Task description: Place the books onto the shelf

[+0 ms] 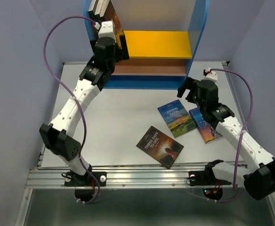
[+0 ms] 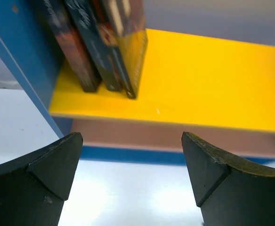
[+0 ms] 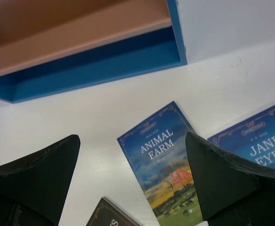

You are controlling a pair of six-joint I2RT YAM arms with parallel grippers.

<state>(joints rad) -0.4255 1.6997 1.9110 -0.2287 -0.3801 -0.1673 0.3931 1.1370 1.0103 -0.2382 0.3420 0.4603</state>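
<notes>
Three books (image 1: pixel 176 118) are seen flat on the white table (image 1: pixel 118 117), enclosed by lilac walls (image 1: pixel 15 56); three more are stood on the shelf's (image 1: pixel 201 33) yellow board (image 2: pixel 208 80). Left gripper (image 2: pixel 130 141) and right gripper (image 3: pixel 133 139) are held agape, empty.

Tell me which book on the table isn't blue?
The dark Three Days to See book; Animal Farm and Jane Eyre both have blue covers.
</notes>
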